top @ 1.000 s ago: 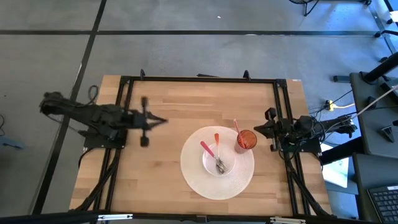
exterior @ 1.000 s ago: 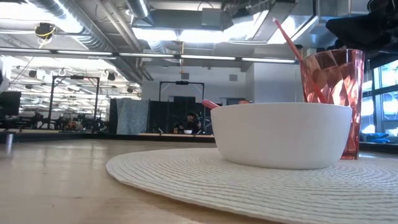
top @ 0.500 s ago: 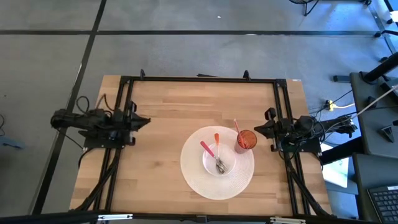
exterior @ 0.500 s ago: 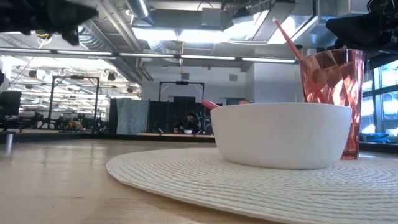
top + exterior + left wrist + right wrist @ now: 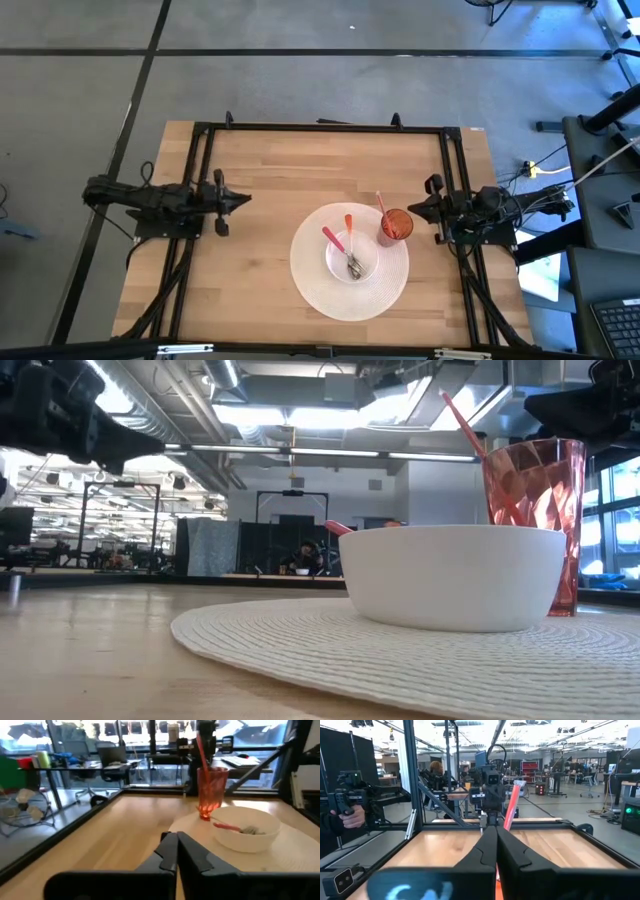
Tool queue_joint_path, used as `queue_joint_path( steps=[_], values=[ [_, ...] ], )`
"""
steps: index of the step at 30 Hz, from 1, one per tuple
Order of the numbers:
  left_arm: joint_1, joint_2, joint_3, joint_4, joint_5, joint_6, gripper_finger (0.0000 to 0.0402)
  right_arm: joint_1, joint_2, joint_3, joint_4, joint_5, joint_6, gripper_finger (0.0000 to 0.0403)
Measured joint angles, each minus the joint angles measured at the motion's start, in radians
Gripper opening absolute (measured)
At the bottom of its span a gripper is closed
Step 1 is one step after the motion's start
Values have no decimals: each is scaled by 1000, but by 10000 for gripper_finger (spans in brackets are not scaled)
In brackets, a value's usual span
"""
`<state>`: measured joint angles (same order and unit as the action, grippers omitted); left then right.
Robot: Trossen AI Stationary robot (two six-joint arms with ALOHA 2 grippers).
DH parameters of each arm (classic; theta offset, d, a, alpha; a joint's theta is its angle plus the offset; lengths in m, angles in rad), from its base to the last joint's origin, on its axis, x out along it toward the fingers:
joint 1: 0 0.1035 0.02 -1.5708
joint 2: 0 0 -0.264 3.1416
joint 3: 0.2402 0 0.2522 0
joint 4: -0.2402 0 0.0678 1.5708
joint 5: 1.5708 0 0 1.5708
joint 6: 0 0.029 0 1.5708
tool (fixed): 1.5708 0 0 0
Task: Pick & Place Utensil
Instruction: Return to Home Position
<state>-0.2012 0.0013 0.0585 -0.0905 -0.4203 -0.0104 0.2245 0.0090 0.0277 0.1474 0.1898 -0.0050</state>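
A white bowl (image 5: 350, 260) stands on a round white placemat (image 5: 310, 285). In it lie a pink-handled metal utensil (image 5: 338, 244) and an orange-handled one (image 5: 348, 225) that leans on the far rim. A red cup (image 5: 396, 226) beside the bowl holds a pink utensil (image 5: 380, 203) leaning on its rim. My left gripper (image 5: 243, 200) hovers shut near the table's left side, far from the bowl (image 5: 247, 832). My right gripper (image 5: 415, 208) waits shut just right of the cup.
A black frame (image 5: 320, 128) runs along the table's far, left and right sides. Bare wood (image 5: 260, 170) lies between my left gripper and the placemat. A person (image 5: 342, 815) holding a handle stands beyond the table in the right wrist view.
My left arm has drawn back from its reach over the table toward the left edge, then come down and settled there; it has dropped into the low view's upper left. Bowl, cup and utensils have stayed in place.
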Motion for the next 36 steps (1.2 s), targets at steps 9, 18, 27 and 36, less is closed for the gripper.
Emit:
queue_joint_path(
  steps=[9,18,27,36],
  values=[
    [0,19,-9,30,19,-1,1,0,0,0,17,0,25,2],
    [0,20,-9,29,20,-29,3,0,0,0,27,0,27,38],
    [0,20,-9,29,20,-29,4,0,0,0,27,0,24,45],
    [0,20,-9,29,20,-29,8,0,0,0,26,0,24,46]
  ],
)
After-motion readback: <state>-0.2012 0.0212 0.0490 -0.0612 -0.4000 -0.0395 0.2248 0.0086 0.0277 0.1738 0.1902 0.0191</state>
